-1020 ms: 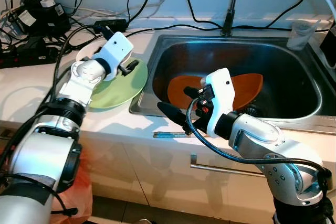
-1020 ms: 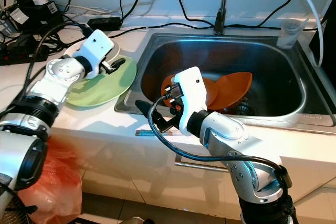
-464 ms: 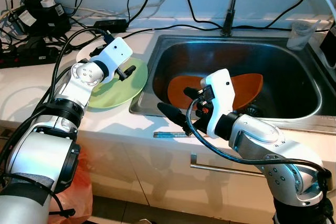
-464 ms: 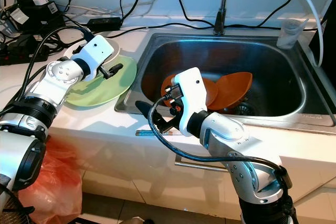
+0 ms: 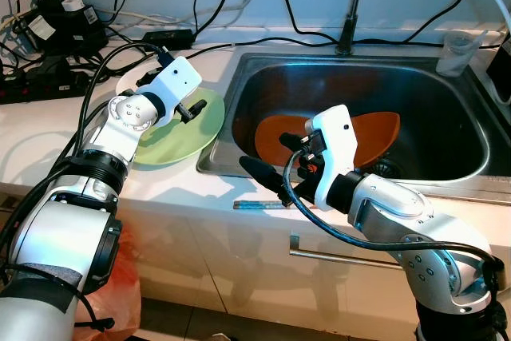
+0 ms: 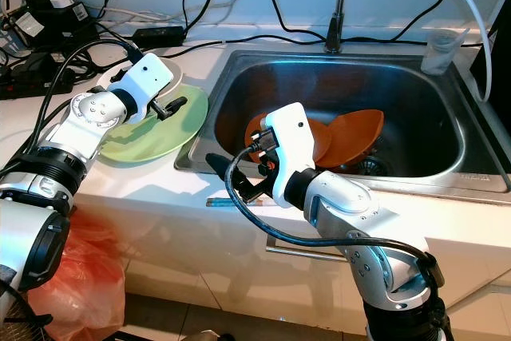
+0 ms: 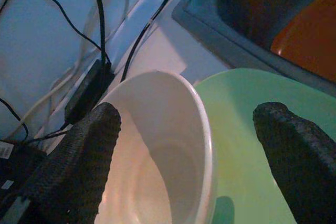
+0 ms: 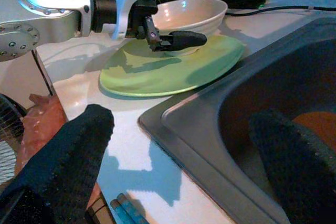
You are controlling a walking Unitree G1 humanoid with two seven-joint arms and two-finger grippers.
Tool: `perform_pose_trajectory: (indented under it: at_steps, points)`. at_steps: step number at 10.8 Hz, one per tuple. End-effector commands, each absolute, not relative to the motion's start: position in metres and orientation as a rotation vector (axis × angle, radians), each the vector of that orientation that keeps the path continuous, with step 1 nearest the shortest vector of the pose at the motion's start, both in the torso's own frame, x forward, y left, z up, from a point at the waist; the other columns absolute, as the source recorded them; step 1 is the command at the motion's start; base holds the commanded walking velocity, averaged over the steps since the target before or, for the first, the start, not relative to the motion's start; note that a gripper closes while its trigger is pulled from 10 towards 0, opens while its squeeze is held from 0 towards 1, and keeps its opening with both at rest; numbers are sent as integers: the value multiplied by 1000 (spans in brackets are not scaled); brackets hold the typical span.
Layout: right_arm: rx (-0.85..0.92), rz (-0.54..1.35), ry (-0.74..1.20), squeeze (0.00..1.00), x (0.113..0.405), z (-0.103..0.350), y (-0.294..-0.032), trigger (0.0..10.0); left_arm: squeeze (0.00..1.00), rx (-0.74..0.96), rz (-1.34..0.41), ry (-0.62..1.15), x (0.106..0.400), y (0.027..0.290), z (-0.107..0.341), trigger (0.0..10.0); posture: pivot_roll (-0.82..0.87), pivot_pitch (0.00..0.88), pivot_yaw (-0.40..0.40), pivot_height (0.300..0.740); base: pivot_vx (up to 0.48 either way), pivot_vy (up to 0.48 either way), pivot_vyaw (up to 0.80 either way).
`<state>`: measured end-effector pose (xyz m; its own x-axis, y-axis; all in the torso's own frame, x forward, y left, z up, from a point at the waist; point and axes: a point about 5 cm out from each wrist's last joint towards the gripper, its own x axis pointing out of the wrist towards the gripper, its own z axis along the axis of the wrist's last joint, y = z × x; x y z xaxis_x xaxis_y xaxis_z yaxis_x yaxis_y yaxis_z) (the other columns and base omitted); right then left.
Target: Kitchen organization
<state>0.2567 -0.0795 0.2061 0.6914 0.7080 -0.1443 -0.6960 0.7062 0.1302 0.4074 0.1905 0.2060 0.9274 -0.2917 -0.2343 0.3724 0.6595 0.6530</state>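
Observation:
A white bowl [image 7: 157,150] sits on a light green plate [image 5: 180,140] on the counter, left of the sink. My left gripper [image 5: 177,95] hovers over them, open. One finger [image 7: 79,156] is at the bowl's far side and the other finger [image 7: 299,156] is above the plate, neither touching the bowl's rim. My right gripper [image 5: 275,157] hangs open at the sink's front left corner, with nothing between its fingers [image 8: 68,166]. Two orange plates [image 5: 375,129] lie in the steel sink [image 5: 263,69].
A thin blue object [image 5: 259,205] lies on the counter's front edge below the right gripper. The faucet [image 5: 351,5] and a clear cup [image 5: 457,53] stand behind the sink. Power strips and cables [image 5: 48,29] crowd the back left. An orange bag [image 6: 80,269] sits on the floor.
The left wrist turned slightly and its gripper dropped a little over the bowl, then held still. The right arm has not moved.

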Motion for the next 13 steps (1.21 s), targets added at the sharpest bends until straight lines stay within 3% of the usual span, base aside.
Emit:
perform_pose_trajectory:
  at_steps: [1,3,4,9,13]
  points:
    - [68,799,186,0,254,207,-77,10000,757,778,-364,128,407,195,205,10000,-88,0,118,740,0,0,0]
    - [69,798,186,0,254,207,-77,10000,757,785,-366,134,407,195,204,10000,-88,0,118,740,0,0,0]
    - [98,777,123,0,257,218,-78,10000,0,711,-273,148,405,207,195,10000,-93,0,112,740,0,0,0]
    - [103,749,94,0,263,222,-79,10000,0,641,-266,107,407,201,198,10000,-90,0,113,740,0,0,0]
    - [130,815,81,0,264,225,-60,10000,0,576,-252,89,406,196,193,10000,-80,0,110,740,0,0,0]
